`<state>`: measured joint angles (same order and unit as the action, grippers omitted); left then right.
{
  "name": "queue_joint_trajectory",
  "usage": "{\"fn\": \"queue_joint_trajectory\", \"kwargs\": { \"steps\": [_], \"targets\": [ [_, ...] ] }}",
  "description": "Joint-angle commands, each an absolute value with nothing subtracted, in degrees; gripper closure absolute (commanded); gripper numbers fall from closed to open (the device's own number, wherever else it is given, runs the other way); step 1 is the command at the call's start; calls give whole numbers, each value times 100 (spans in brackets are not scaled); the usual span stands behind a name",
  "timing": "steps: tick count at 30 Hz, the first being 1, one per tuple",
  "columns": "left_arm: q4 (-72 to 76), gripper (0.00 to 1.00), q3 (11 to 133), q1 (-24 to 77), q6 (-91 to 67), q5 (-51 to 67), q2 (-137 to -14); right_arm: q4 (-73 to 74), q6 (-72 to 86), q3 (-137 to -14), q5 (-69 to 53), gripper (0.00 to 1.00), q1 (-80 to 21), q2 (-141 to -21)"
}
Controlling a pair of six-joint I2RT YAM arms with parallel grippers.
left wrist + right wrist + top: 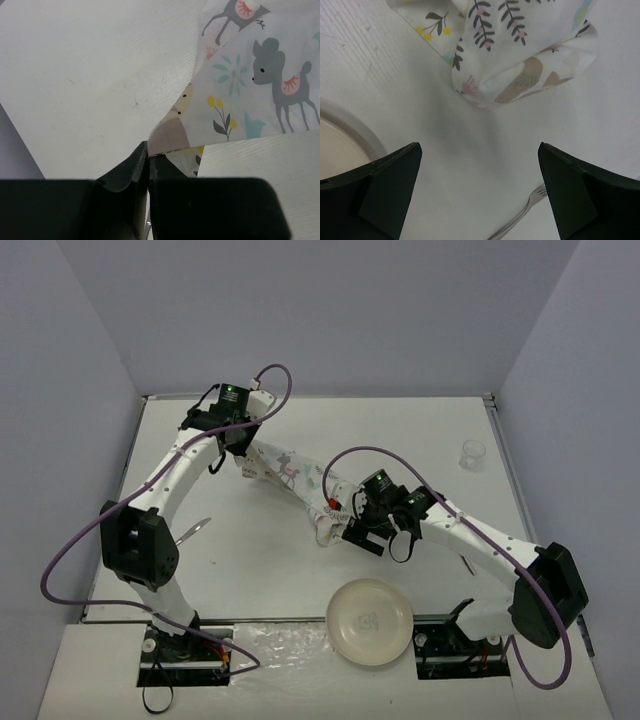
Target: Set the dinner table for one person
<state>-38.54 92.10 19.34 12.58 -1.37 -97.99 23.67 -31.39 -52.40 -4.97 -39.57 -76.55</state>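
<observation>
A floral and deer-printed white cloth placemat lies stretched and partly bunched across the middle of the plain white dinner table. My left gripper is shut on the placemat's far-left corner; in the left wrist view the jaws pinch the cloth well above the tabletop. My right gripper is open and empty, right beside the bunched near end of the cloth. In the right wrist view its wide-open gripper sits just short of the crumpled cloth.
A cream plate sits at the near edge, its rim in the right wrist view. A fork lies beneath the right gripper. A metal utensil lies at the left. A clear glass stands far right.
</observation>
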Motion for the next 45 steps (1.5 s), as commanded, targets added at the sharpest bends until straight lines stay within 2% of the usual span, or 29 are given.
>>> {"fn": "queue_joint_trajectory", "kwargs": {
  "steps": [1,10,19,20,21,22,23,25,37,41,45],
  "targets": [
    [-3737,100,9591,1758,1204,-250,-9886,1882,-2961,-5124,-324,0,-4089,-7713],
    [-3726,100,9555,1749,1204,-270,-9899,636,-2927,-4954,1528,0,-4678,-8608],
    [-3647,100,9446,1740,1210,-178,-9898,-109,-2996,-4870,2314,0,-4971,-8996],
    [-3647,100,9451,1740,1207,-176,-9911,-187,-3033,-4849,2359,8,-4992,-9039],
    [-3647,100,9457,1740,1196,-176,-9922,-209,-3081,-4843,2396,21,-5008,-9092],
    [-3647,100,9443,1740,1195,-171,-9918,-257,-3103,-4847,2519,62,-5019,-9133],
    [-3644,100,9427,1740,1197,-167,-9912,-310,-3122,-4851,2652,97,-5026,-9166],
    [-3612,100,9386,1740,1213,-168,-9887,-440,-3147,-4852,2937,100,-5019,-9165],
    [-3727,100,9554,1740,1336,-238,-9711,-378,-3791,-4625,3474,100,-4849,-8050],
    [-3810,100,9687,1740,1514,-270,-9302,-447,-4378,-4951,3796,100,-4300,-7558],
    [-3944,100,9913,1743,1614,-191,-8703,-439,-4801,-5521,3472,100,-3629,-7076]
  ]
}}
